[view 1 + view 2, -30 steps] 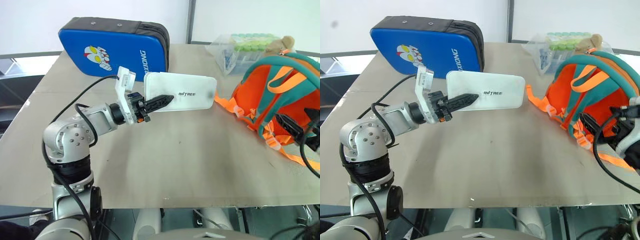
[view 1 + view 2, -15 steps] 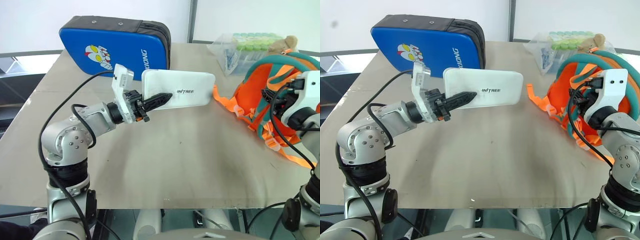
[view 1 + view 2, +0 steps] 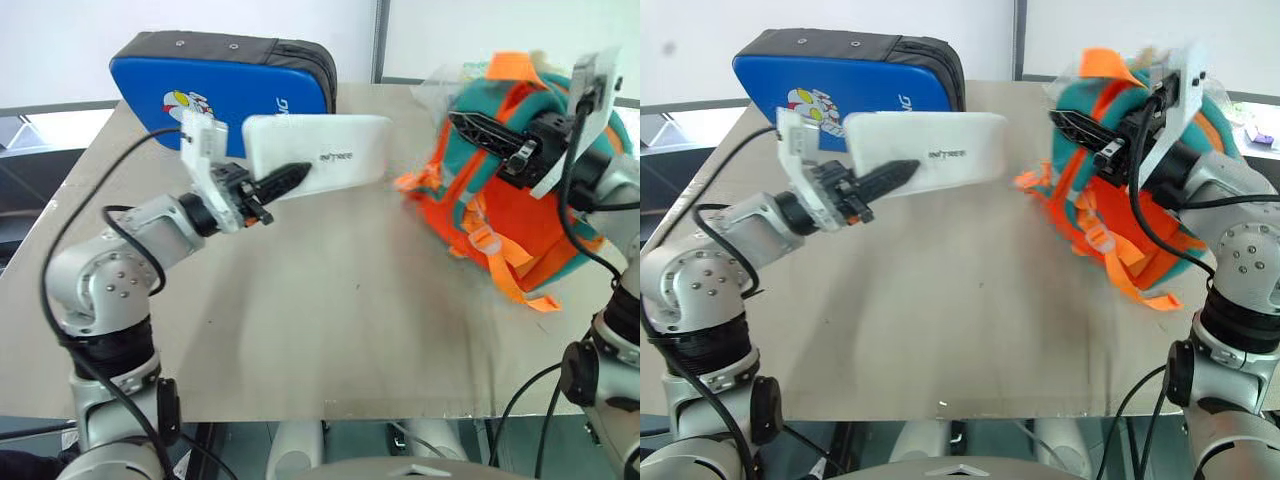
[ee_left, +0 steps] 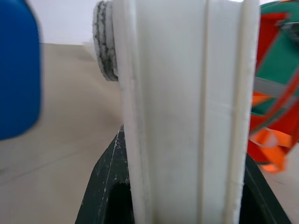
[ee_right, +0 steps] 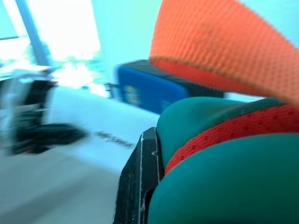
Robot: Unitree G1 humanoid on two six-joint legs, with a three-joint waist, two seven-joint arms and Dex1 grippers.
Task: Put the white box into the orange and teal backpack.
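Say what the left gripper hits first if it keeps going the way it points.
Likely the orange and teal backpack: the left gripper points that way, and the white box it holds would arrive first. Depth unclear.

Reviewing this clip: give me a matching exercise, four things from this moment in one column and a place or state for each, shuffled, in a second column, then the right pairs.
Things:
1. white box
2. orange and teal backpack
3. blue padded case
4. clear bag of green-capped tubes

Places or states:
A. standing at the table's far edge
B. held above the table by the left gripper
C. behind the backpack
D. gripped at its teal top by the right gripper

Pairs: 1-B, 2-D, 3-A, 4-C
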